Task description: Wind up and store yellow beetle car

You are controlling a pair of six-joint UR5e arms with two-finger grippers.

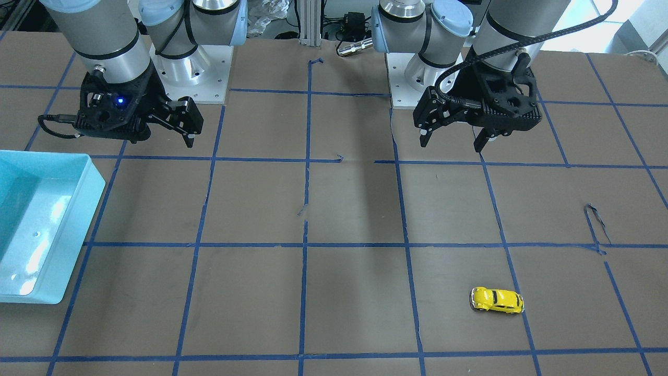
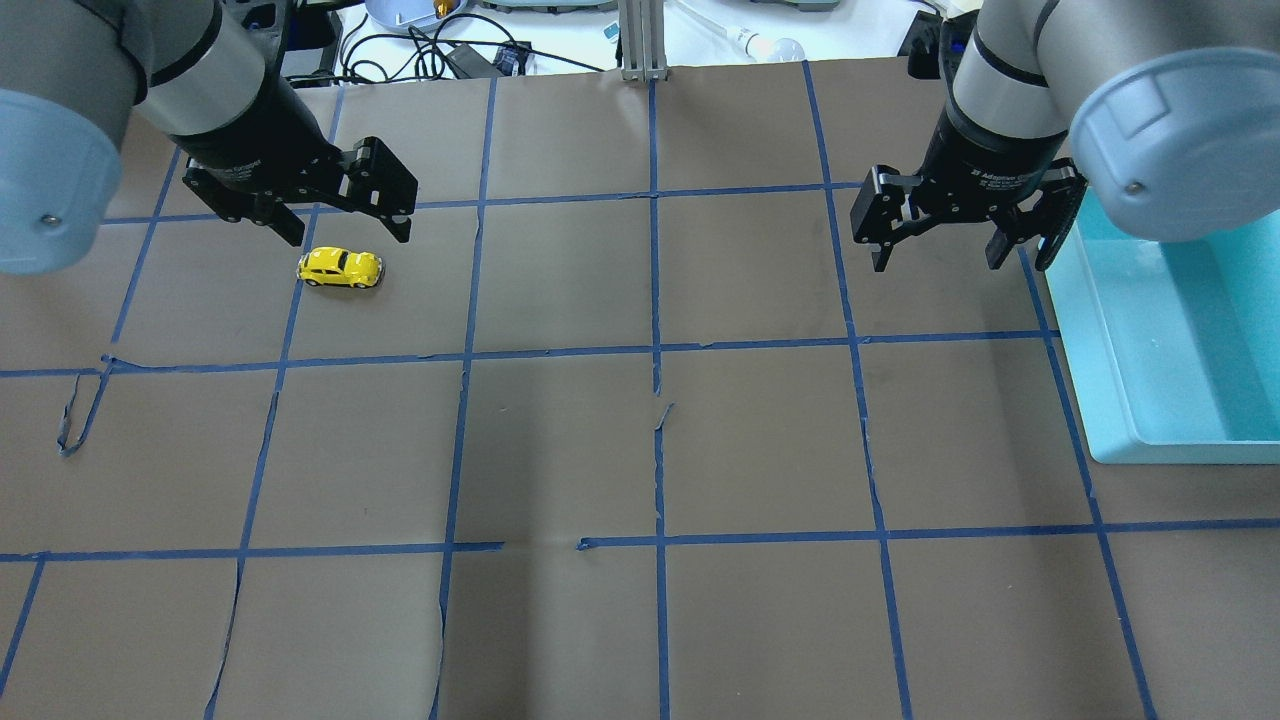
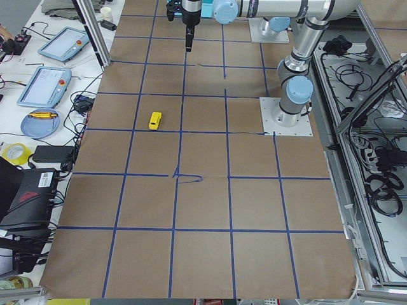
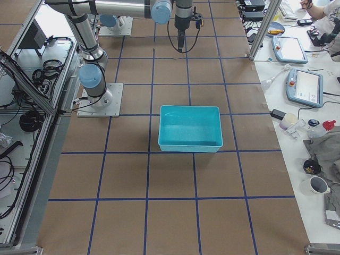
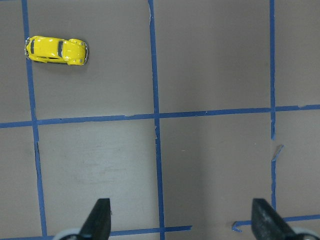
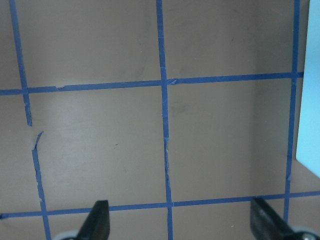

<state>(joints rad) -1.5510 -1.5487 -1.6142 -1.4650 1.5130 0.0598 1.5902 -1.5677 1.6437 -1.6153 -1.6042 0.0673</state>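
Note:
The yellow beetle car [image 2: 340, 267] stands on its wheels on the brown table, on my left side and toward the far edge [image 1: 497, 301]. It lies alone, with nothing touching it. My left gripper [image 2: 348, 238] hangs open well above the table. In the left wrist view the car [image 5: 56, 50] sits at the top left, far from the open fingertips [image 5: 100, 220]. My right gripper [image 2: 945, 265] is also open and empty, hovering over bare table [image 6: 182, 220] beside the bin.
A light-blue open bin [image 2: 1110, 380] sits at the table's right end, its rim close to my right gripper [image 1: 167, 140]. Blue tape lines grid the brown paper cover, with a few torn strips [image 2: 80, 415]. Pendants and cables lie on a side bench [image 3: 44, 86].

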